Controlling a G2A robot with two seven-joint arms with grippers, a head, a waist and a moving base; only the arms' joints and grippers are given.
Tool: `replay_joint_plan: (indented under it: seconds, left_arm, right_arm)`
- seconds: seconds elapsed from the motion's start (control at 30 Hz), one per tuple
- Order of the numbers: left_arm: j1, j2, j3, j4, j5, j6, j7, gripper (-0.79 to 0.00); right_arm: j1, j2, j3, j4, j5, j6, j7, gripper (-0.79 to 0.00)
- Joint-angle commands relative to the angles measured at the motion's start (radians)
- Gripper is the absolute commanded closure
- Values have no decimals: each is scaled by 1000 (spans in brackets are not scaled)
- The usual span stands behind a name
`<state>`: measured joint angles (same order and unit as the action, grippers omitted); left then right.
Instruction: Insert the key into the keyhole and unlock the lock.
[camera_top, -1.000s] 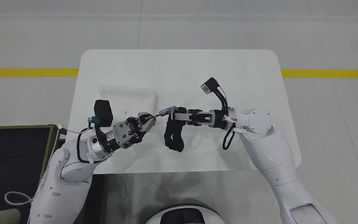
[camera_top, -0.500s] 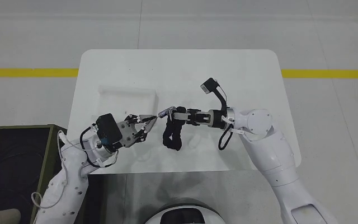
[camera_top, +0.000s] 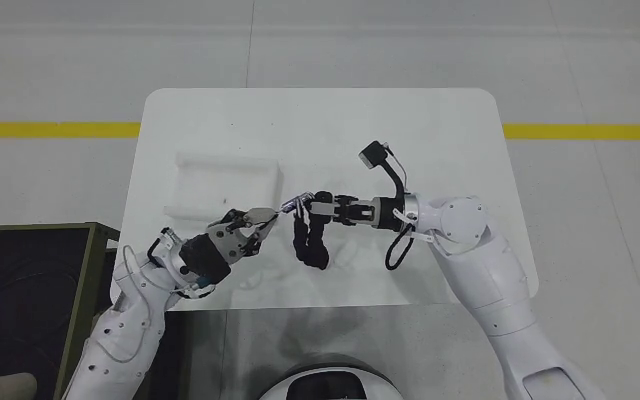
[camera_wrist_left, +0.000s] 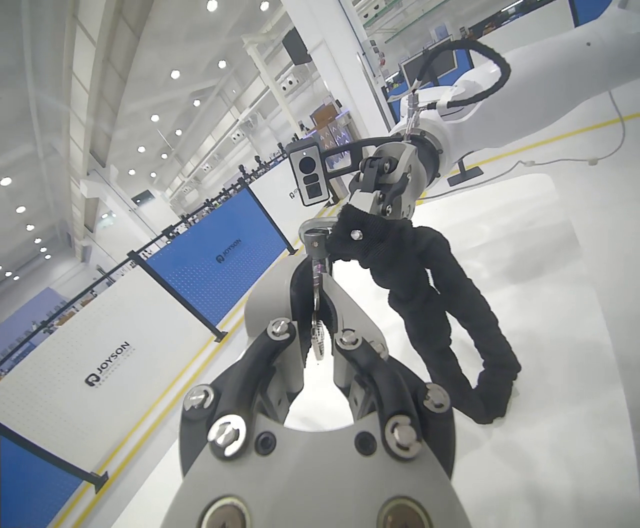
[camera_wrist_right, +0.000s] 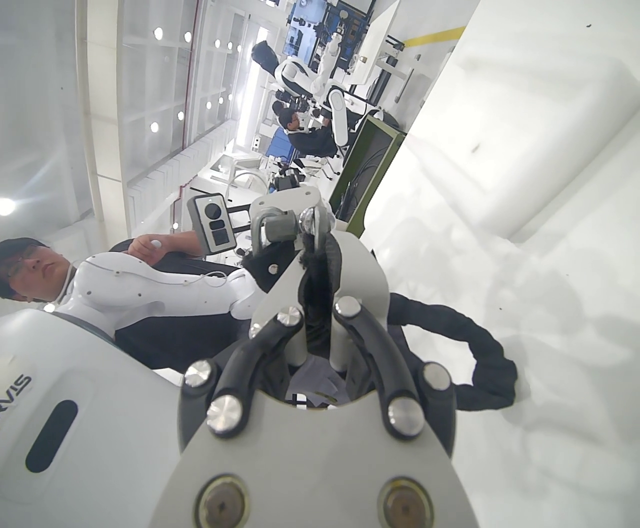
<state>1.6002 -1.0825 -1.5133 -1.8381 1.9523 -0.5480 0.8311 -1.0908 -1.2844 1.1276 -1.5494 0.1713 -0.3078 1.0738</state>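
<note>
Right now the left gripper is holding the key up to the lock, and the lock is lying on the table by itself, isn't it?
Not quite. The lock is not lying on the table by itself: the right gripper grips it, as the left wrist view shows. The left gripper does hold the key up to the lock.

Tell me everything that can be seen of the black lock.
The lock is a cable loop in a black woven sleeve with a small silver metal head. The right end effector is shut on its upper part; the loop hangs down, its low end in the air above the white table. The key, pinched in the left end effector, reaches the metal head.
</note>
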Motion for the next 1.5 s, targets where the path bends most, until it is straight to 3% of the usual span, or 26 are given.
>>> replay_joint_plan:
  seconds: [0.0, 0.03, 0.07, 0.1, 0.33, 0.4, 0.47, 0.5, 0.57, 0.67, 0.7, 0.87, 0.97, 1.07, 1.13, 1.27, 1.47]
  left_arm:
    - [-5, 1, 3, 12, 21, 34, 27, 0]
    - [-7, 1, 6, 18, 26, 45, 40, 0]
    - [-8, 1, 10, 25, 20, 52, 56, -65]
    - [-9, 1, 11, 31, 9, 52, 69, -785]
    - [-5, -4, -12, 50, -148, 123, 159, -785]
    - [9, -13, -12, 68, -350, 79, 160, -785]
    - [37, -24, 23, 87, -740, -88, 70, -785]
    - [48, -26, 46, 90, -935, -183, -32, -785]
    - [59, -19, 99, 94, -1264, -282, -311, -785]
    - [38, 5, 121, 67, -1512, -292, -705, -785]
    - [36, 9, 118, 61, -1553, -291, -757, -785]
    - [36, 9, 118, 61, -1553, -291, -757, -785]
    - [36, 9, 118, 61, -1553, -291, -757, -785]
    - [36, 9, 118, 61, -1553, -291, -757, -785]
    - [36, 9, 118, 61, -1553, -291, -757, -785]
    - [36, 9, 118, 61, -1553, -291, -757, -785]
    - [36, 9, 118, 61, -1553, -291, -757, -785]
  right_arm:
    - [-2, 1, -3, -1, -4, -1, -4, 0]
    - [-3, 1, -5, -2, -6, -1, -6, 0]
    - [-4, 1, -8, -2, 0, -2, -5, 0]
    - [-5, 1, -10, 0, 18, -4, 0, 0]
    - [-17, 8, 34, 11, 58, -16, -45, 0]
    - [-30, 12, 62, 4, 57, -37, -81, 0]
    - [-46, 21, 106, -22, -35, -59, -142, 0]
    - [-58, 27, 126, -50, -134, -56, -183, 0]
    - [-93, 36, 151, -135, -365, -24, -288, 0]
    - [-150, 46, 148, -267, -688, 32, -393, 0]
    - [-167, 48, 138, -301, -803, 57, -418, 0]
    - [-207, 54, -2, -374, -1452, 161, -515, 0]
    - [-215, 49, -92, -341, -1664, 218, -533, 0]
    - [-208, 41, -122, -312, -1713, 268, -547, 0]
    - [-210, 35, -119, -304, -1649, 281, -550, 0]
    - [-239, 32, -77, -336, -1614, 356, -664, 0]
    - [-307, 26, 30, -347, -1189, 310, -774, 0]
